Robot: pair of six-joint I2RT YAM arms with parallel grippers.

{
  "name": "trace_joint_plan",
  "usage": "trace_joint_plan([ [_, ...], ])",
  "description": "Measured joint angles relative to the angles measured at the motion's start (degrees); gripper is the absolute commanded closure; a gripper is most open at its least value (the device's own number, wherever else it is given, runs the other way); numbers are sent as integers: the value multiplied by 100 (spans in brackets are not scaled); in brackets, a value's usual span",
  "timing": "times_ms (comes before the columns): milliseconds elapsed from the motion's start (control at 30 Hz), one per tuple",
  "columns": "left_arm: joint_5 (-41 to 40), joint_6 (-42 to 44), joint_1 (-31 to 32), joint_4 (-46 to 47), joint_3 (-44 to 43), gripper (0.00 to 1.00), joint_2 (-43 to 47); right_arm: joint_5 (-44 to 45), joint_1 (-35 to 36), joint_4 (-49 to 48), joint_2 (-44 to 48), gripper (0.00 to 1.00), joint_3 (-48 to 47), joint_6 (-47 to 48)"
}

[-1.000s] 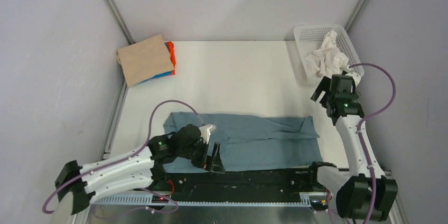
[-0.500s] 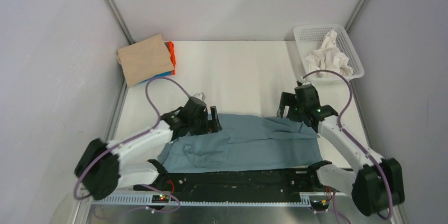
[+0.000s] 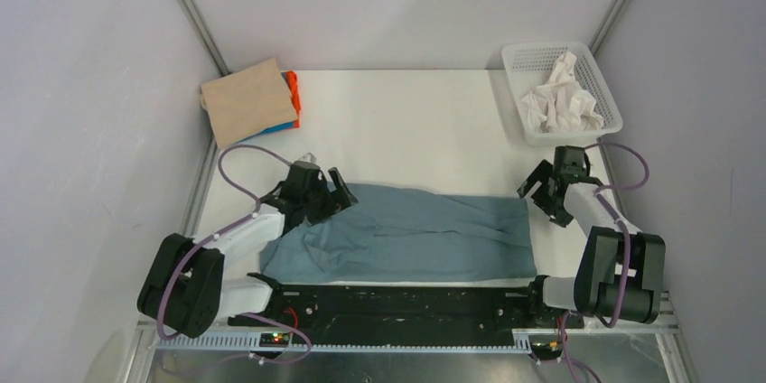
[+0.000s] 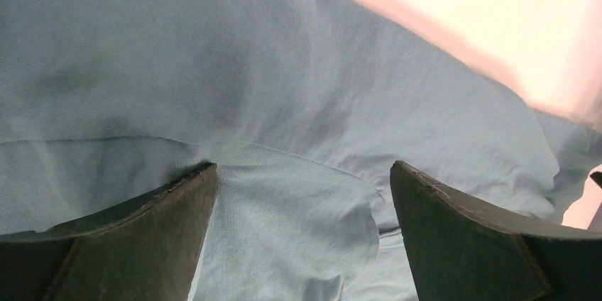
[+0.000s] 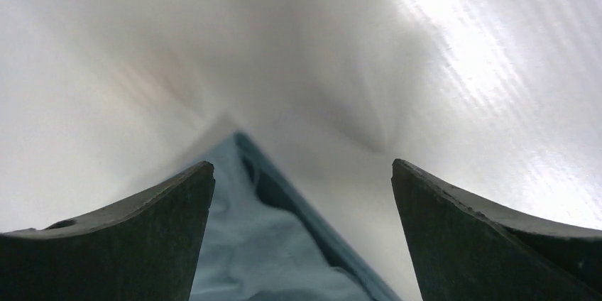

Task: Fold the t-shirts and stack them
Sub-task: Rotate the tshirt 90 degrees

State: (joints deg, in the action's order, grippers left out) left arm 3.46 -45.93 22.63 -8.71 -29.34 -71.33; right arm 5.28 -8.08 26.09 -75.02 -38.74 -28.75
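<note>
A slate blue-grey t-shirt (image 3: 406, 234) lies as a long wrinkled band across the near half of the table. My left gripper (image 3: 336, 193) stands open at its far left corner. In the left wrist view the left gripper (image 4: 302, 173) is low over the cloth (image 4: 284, 88), its fingertips (image 4: 177, 194) against the fabric. My right gripper (image 3: 540, 191) is open at the band's far right corner, which shows between the spread fingers (image 5: 170, 209) as a blue point (image 5: 248, 251). A tan shirt (image 3: 248, 101) tops a folded stack with orange (image 3: 293, 92) and bright blue (image 3: 282, 126) edges showing.
A white mesh basket (image 3: 533, 58) at the far right holds crumpled white cloth (image 3: 562, 98). The folded stack sits by the left wall at the back. A black rail (image 3: 406, 303) runs along the table's near edge between the arm bases.
My left gripper swung from the band's near edge to its far left corner. My right gripper came down from beside the basket to the far right corner. Both stayed open.
</note>
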Motion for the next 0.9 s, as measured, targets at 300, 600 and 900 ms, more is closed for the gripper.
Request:
trace_joint_plan([
  [300,155,238,-168,-26,-490,0,-597,-48,481,-70,885,1,76,37],
  [600,852,573,-142,-254,-3143,1,-3156,-323,3355,-404,1344,1,96,33],
  [900,2597,175,-35,-114,-7202,0,-6273,-522,3947,-544,645,1,634,-358],
])
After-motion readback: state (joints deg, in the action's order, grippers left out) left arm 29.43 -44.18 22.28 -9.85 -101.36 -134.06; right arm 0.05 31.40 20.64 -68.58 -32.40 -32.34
